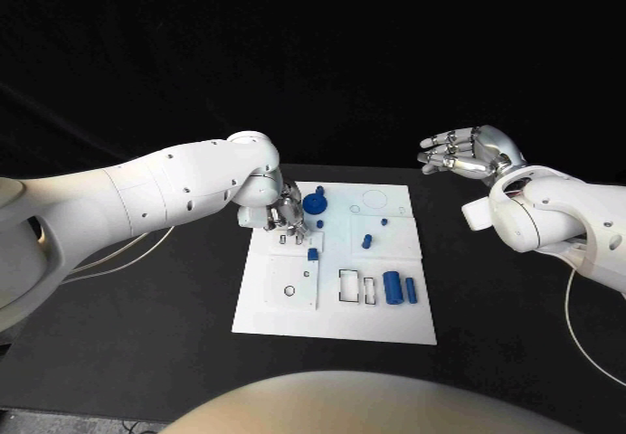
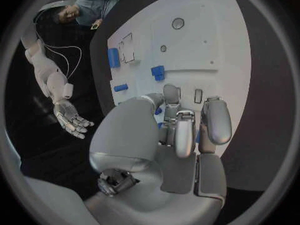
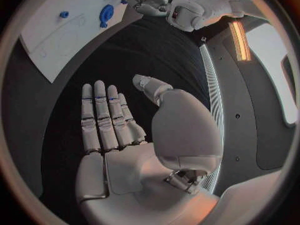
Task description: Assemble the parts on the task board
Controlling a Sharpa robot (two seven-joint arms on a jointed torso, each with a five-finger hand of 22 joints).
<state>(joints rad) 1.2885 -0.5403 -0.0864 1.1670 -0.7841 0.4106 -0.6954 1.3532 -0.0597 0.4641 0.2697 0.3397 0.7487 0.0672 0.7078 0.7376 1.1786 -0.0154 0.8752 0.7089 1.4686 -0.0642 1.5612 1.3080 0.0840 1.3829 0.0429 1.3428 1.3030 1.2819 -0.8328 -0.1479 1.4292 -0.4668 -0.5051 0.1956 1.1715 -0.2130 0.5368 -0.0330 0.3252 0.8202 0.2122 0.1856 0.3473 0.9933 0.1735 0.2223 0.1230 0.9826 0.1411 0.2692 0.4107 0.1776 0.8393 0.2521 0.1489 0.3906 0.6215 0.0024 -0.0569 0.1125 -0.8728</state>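
- The white task board (image 1: 392, 316) lies flat in the middle of the black table (image 1: 156, 307), its long side running away from the robot.
- The left hand (image 1: 277, 212) is down over the board's far left corner, fingers pointing down at the surface beside a large round blue part (image 1: 317, 204).
- From the left wrist view, the fingers (image 2: 185, 135) are curled in close together over the board (image 2: 212, 40). A bit of blue shows between them, but I cannot tell whether they pinch a part or only touch the board.
- Two blue bars (image 1: 401, 288) lie side by side near the board's right edge, next to a rectangular outline (image 1: 350, 285).
- A small blue piece (image 1: 368, 240) rests near the middle of the board, and another small one (image 1: 313, 255) sits just below the left hand.
- The right hand (image 1: 467, 152) hangs in the air off the board's far right corner, well apart from it, over bare table.
- In its own wrist view the right hand (image 3: 125, 130) is flat and open-palmed, its fingers (image 3: 103, 116) straight, side by side, holding nothing, the thumb out to one side.
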